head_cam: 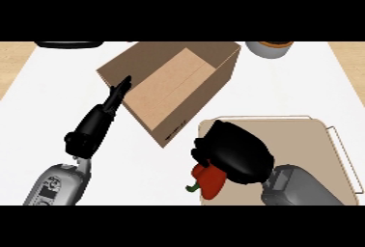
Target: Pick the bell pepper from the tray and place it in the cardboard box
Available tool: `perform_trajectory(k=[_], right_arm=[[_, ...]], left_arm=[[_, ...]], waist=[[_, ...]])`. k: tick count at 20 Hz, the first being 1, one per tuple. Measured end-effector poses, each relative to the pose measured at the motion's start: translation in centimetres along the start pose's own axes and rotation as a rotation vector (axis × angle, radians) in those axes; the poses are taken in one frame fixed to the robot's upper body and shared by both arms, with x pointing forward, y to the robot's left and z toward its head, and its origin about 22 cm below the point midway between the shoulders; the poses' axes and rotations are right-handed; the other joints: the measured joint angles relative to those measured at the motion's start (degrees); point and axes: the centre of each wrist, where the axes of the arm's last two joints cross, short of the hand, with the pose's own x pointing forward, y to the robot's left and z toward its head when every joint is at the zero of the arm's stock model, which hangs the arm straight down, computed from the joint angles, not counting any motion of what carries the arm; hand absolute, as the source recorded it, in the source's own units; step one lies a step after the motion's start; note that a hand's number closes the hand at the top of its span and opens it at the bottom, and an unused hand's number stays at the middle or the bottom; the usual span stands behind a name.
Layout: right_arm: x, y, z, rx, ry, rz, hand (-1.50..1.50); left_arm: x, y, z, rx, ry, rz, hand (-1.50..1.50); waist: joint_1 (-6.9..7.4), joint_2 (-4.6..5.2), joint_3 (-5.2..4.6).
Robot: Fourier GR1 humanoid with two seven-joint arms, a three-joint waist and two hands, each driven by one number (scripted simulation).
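Head view: right hand (239,152) lower centre-right, fingers curled over red bell pepper (209,181) at tray (321,132) left edge, pepper partly hidden. Left hand (96,123) at left, fingers straight, holds nothing, tips near cardboard box (171,89) upper centre. Judgement: lift pepper clear of box wall before swinging to upper left, release w/ pepper inside box

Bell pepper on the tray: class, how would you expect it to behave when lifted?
The bell pepper looks smooth and glossy, so probably a little slippery. Its rounded body would likely roll if released on the flat tray. It keeps its shape under the right robot hand curled over it, suggesting it is stiff.
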Motion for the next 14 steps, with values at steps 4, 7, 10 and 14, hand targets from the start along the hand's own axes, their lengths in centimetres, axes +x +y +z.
perform_trajectory(k=[4, 7, 10, 14], right_arm=[[-0.3, -4.0, 1.4, -0.059, -0.088, -0.06, 1.5], [-0.3, -6.6, 2.8, -0.129, -0.115, -0.121, 1.5], [0.2, -9.0, 3.9, -0.182, -0.096, -0.166, 1.5], [-0.2, -11.5, 4.4, -0.226, -0.046, -0.225, 1.5]], left_arm=[[-0.3, 0.2, 0.2, 0.007, 0.002, 0.0, 0.0], [-0.3, 0.2, 0.3, 0.015, 0.008, -0.003, 0.0], [-0.2, 0.6, 0.8, 0.019, 0.011, 0.002, 0.0], [-0.1, 0.6, 0.7, 0.019, 0.008, 0.0, 0.0]], waist=[[-0.82, -0.17, 0.03], [-1.15, -0.23, 0.04], [-1.19, -0.25, 0.01], [-1.0, -0.19, -0.01]])
